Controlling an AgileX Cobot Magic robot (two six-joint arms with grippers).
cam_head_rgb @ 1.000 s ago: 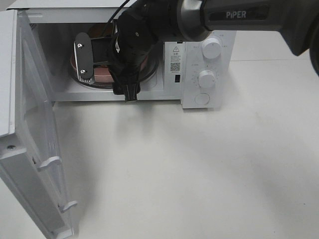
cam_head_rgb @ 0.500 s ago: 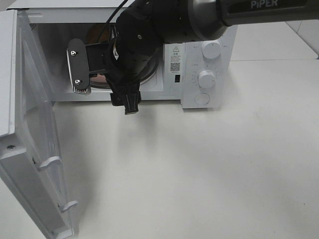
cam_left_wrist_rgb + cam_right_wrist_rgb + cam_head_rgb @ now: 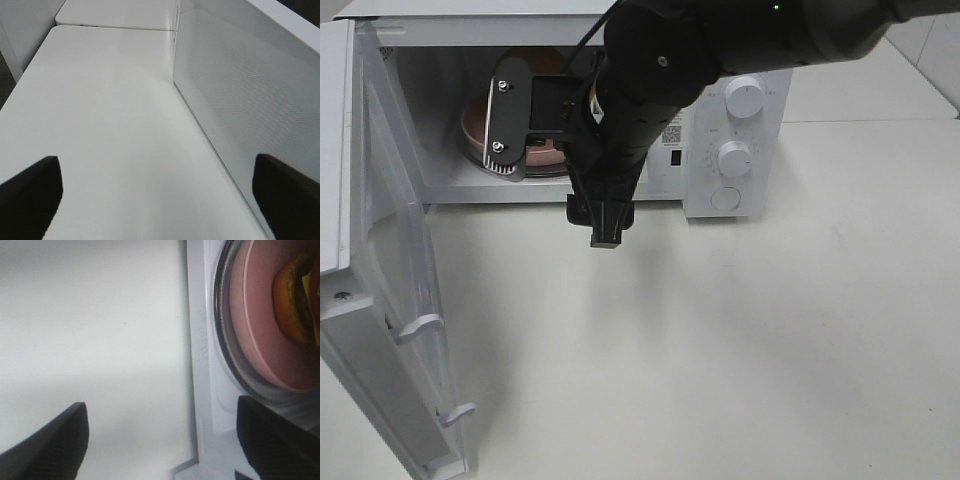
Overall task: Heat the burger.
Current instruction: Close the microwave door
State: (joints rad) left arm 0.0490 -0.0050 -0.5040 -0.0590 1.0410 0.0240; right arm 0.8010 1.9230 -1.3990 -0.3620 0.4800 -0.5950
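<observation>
No writing can be read. The microwave (image 3: 765, 150) has a small printed label (image 3: 673, 133) on its front, too fine to read and half hidden behind the right arm. The burger (image 3: 300, 300) sits inside on the pink plate (image 3: 260, 325) over the glass turntable (image 3: 226, 347) and is cut off at the frame edge. The right pincer (image 3: 162, 440) gapes empty at the near opening. The left pincer (image 3: 160, 195) is spread wide and empty beside a perforated white panel (image 3: 240, 100).

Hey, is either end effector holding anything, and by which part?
Nothing is held. The right end effector is open and empty near the microwave; the burger lies on the pink plate inside. The left end effector is open too.
</observation>
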